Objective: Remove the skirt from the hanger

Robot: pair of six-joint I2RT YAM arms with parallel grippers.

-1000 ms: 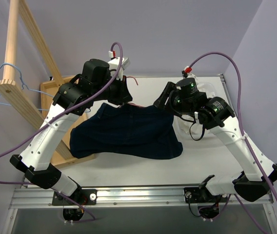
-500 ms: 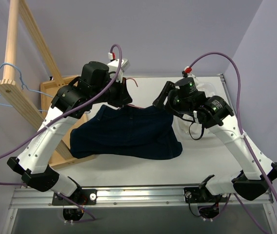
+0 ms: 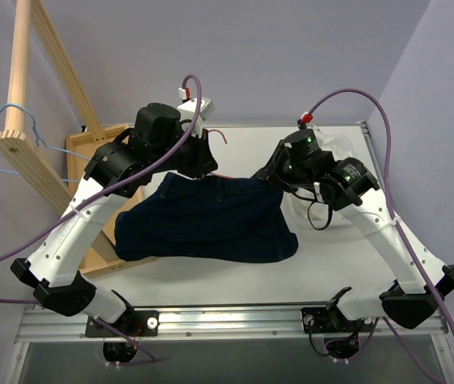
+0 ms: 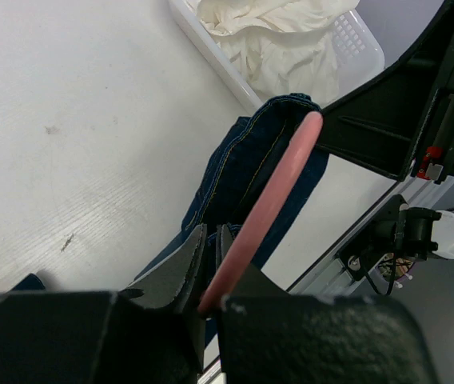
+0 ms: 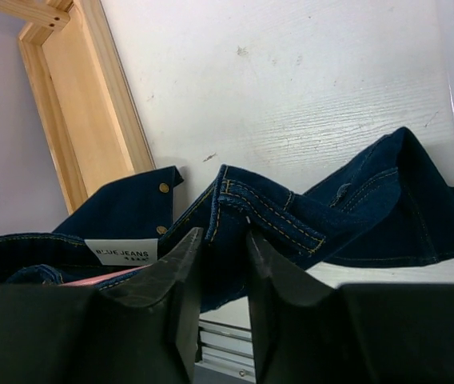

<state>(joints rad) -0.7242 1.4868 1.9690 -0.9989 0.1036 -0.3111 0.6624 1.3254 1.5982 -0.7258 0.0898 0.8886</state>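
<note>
Both pairs of jaws stand nearly together. The left gripper [image 4: 209,230] seems pinched on the pink hanger [image 4: 271,192], and the right gripper [image 5: 223,236] on the waistband of the denim garment [image 5: 267,212], holding it stretched above the bench [image 3: 331,264] (probably to work it free). The white cloth lies heaped in the basket [image 4: 359,52]. The light-blue hanger [image 3: 9,106] hangs on the wooden rack [image 3: 19,72], well apart.

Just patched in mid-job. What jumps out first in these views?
The dark denim garment lies mid-table, held between both arms. The left gripper pinches the pink hanger inside it, and the right gripper grips its waistband. The white cloth lies crumpled in the basket behind the right arm, and a blue hanger hangs on the wooden rack at left.
</note>
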